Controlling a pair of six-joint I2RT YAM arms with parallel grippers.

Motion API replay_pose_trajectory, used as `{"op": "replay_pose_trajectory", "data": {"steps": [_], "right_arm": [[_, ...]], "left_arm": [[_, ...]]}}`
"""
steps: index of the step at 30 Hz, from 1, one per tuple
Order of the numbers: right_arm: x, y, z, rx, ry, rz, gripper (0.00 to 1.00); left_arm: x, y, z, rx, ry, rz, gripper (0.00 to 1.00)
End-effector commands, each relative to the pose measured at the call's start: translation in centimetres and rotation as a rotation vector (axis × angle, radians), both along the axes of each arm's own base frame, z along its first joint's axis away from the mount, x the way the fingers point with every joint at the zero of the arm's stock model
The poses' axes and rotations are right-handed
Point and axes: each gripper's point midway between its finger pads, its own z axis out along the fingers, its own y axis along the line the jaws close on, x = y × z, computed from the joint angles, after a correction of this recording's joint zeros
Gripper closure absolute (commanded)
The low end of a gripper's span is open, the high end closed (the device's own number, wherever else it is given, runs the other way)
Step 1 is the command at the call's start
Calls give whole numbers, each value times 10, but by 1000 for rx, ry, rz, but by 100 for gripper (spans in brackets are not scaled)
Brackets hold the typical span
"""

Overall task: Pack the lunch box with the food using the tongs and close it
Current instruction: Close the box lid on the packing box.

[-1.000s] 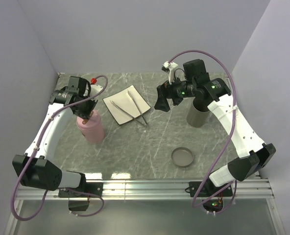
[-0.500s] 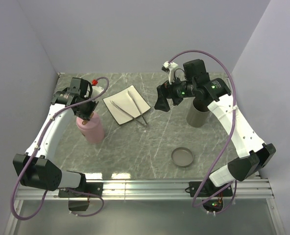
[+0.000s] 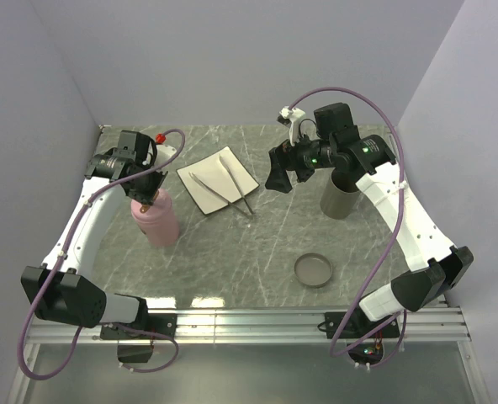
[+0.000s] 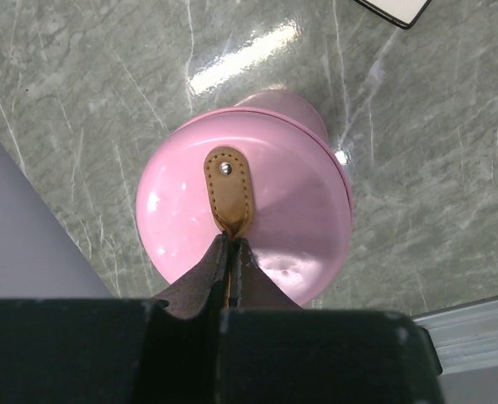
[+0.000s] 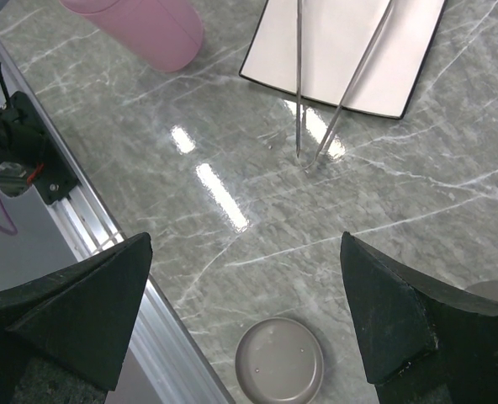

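The lunch box [image 3: 155, 220] is a pink round container standing at the left of the table. Its pink lid [image 4: 266, 210] is on top and carries a brown leather tab [image 4: 229, 189]. My left gripper [image 4: 230, 244] is directly above the lid and shut on that tab. The silver tongs [image 3: 235, 182] lie across a white square plate [image 3: 207, 172], their tips on the table past its near edge. My right gripper [image 3: 278, 177] hovers open just right of the plate, with nothing between its fingers [image 5: 246, 237]. No food shows in any view.
A grey cylindrical cup [image 3: 341, 198] stands at the right, under my right forearm. A shallow grey round lid [image 3: 314, 270] lies near the front edge. The metal rail [image 5: 106, 227] borders the table's near side.
My left wrist and the pink box are where they were. The right arm has not moved.
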Motion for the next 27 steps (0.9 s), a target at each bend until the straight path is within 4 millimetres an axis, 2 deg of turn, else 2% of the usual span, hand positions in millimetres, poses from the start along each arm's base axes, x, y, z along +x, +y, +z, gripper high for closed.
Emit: {"op": "replay_pose_trajectory", "data": {"steps": [1,10,14,19,27], "right_arm": [[-5,-5,15,16,-50,1,0],[-5,-5,13,14,-47,2,0],[-5,-5,12,15,-44,2,0],[-6,-5,12,15,-46,2,0],[-7,-7,11,10,-49,1,0]], "left_arm": [[-2,-2,8,-11,-8,-1,100],[-8,5,-15,27,38,7,100],[-9,5,-17,25,42,5,100],[-7,2,-10,5,29,4,100],[-14,0,-30,-2,68,-3,100]]}}
